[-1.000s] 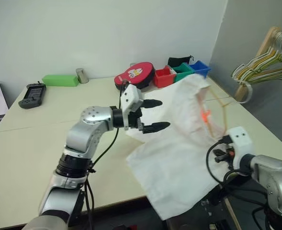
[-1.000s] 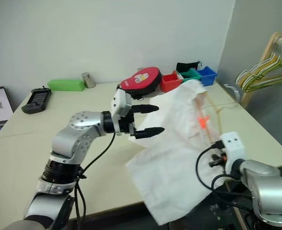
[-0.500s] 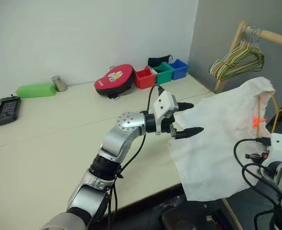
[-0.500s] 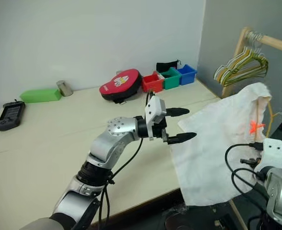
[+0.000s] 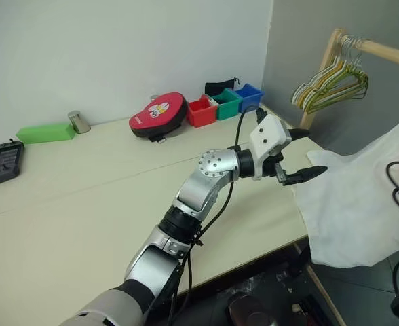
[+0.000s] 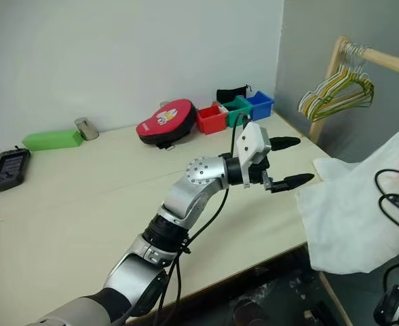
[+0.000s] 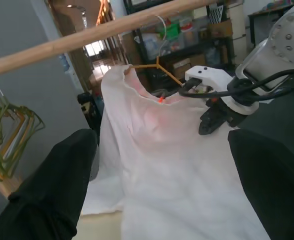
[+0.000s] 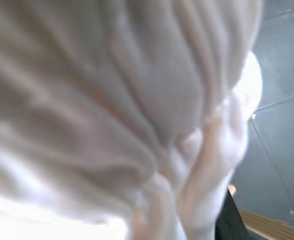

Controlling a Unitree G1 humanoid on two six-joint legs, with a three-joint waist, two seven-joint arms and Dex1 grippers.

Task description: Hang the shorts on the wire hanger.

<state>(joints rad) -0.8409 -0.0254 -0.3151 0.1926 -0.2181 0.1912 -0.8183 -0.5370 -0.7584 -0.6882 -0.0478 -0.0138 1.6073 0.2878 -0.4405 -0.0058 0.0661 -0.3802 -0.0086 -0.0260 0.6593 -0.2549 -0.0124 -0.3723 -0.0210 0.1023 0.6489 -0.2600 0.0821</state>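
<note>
Your left gripper stands spread over the table edge with open air around its fingers. Directly ahead, the shorts block passage. Beyond and above, the wooden rail and bunched hangers obstruct.

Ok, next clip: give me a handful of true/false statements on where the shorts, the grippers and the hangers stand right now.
1. The left gripper is open, with nothing between its fingers. True.
2. The shorts lie flat in the middle of the table. False: they hang off the table's right end, held up beside the right gripper.
3. A bunch of hangers hangs on the wooden rail. True.
4. The wire hanger lies on the table beside the red box. False: it is at the shorts' waistband, its hook at the rail.
5. The left gripper grips the shorts. False: its fingers are clear of them.
</note>
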